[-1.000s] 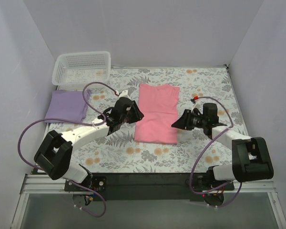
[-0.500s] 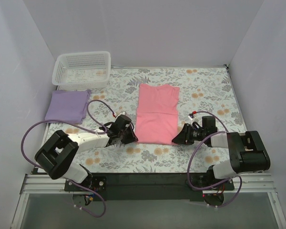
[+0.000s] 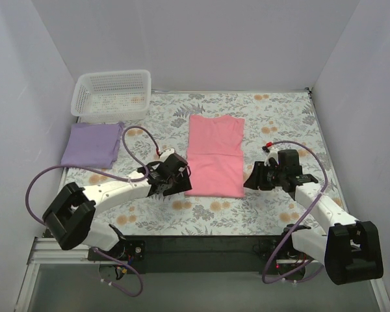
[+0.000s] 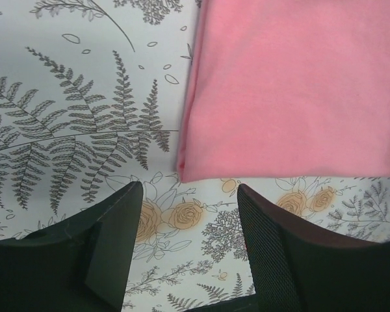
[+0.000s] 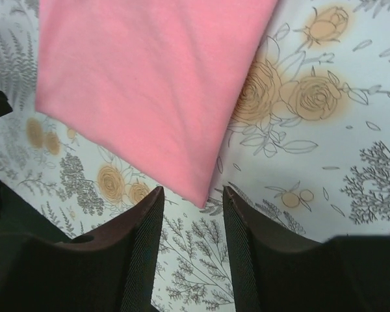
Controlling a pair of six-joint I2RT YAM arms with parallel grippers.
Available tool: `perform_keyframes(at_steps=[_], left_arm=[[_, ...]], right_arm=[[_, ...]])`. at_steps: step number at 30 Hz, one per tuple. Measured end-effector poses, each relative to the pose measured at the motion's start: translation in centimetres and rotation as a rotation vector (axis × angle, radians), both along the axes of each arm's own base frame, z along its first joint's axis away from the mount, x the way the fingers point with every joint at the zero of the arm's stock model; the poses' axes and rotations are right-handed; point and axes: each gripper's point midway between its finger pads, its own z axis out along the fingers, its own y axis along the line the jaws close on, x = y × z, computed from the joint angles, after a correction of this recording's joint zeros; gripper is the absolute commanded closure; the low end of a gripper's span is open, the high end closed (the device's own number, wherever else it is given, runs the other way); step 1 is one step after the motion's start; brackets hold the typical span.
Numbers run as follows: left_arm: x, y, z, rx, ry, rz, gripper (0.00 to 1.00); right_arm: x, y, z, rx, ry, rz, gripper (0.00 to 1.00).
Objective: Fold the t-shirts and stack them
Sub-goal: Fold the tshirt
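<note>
Plainly, left gripper (image 4: 188,188) and right gripper (image 5: 192,190) stand open by pink shirt (image 3: 213,156); lavender shirt (image 3: 91,144) lies beside basket (image 3: 110,74).

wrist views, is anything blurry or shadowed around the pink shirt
Left wrist: the salmon-pink t-shirt and floral tablecloth are sharp; the near fingers are dark, little detail. Right wrist: slightly softer overall, a faint grey shadow beside the shirt's corner. Top external: even light, no glare.
</note>
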Motion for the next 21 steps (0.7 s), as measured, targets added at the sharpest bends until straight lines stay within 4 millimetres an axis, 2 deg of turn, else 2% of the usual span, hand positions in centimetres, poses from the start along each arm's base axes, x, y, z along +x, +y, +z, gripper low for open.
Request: perform_keyframes(at_steps=[2,3,8,13,17,20,21], left_arm=[[0.1,-0.6,-0.1,0.036,0.005,-0.019,0.44],[0.1,-0.9,-0.3,0.052,0.012,-0.026,0.49],[0.2,-0.5,-2.6,0.171,0.056,-0.037,0.54],[0.4,-0.6,-3.5,0.228,0.064,-0.046,0.56],[0.6,-1.0,-3.5,0.251,0.053,-0.060,0.64],[0.5,-1.2,-3.7,0.263,0.049,-0.066,0.81],[0.4,-1.3,-3.7,0.264,0.047,-0.067,0.90]], right_arm=[[-0.6,-0.3,-0.3,-0.051,0.017,-0.008,0.51],[-1.1,-0.4,-0.8,-0.078,0.037,-0.010,0.51],[-3.0,-0.5,-1.8,-0.154,0.092,0.006,0.51],[-3.5,-0.4,-2.2,-0.182,0.104,0.012,0.51],[-3.7,-0.2,-2.3,-0.196,0.105,0.015,0.51],[-3.8,-0.2,-2.6,-0.212,0.109,0.016,0.51],[-3.8,-0.2,-2.6,-0.216,0.110,0.017,0.51]])
